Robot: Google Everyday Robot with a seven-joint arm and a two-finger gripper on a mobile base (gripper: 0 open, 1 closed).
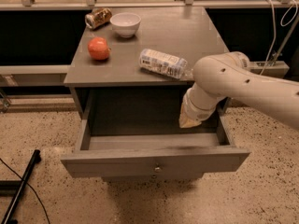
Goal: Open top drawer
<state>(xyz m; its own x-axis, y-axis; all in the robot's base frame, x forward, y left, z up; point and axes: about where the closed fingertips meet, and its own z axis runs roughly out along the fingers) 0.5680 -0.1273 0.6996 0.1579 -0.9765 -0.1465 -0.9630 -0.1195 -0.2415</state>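
Observation:
The top drawer (154, 160) is a grey wooden drawer pulled well out from the cabinet, its flat front facing me with a small round knob (157, 169) at centre. Its inside shows bare. My gripper (188, 121) hangs on the white arm (243, 85) over the right rear of the open drawer, just under the cabinet top's front edge. It is apart from the drawer front and knob.
On the grey cabinet top (187, 36) lie a red apple (98, 48), a white bowl (125, 24), a tipped can (98, 17) and a plastic bottle on its side (162, 62) near the front edge. A black pole (21, 190) lies on the speckled floor at left.

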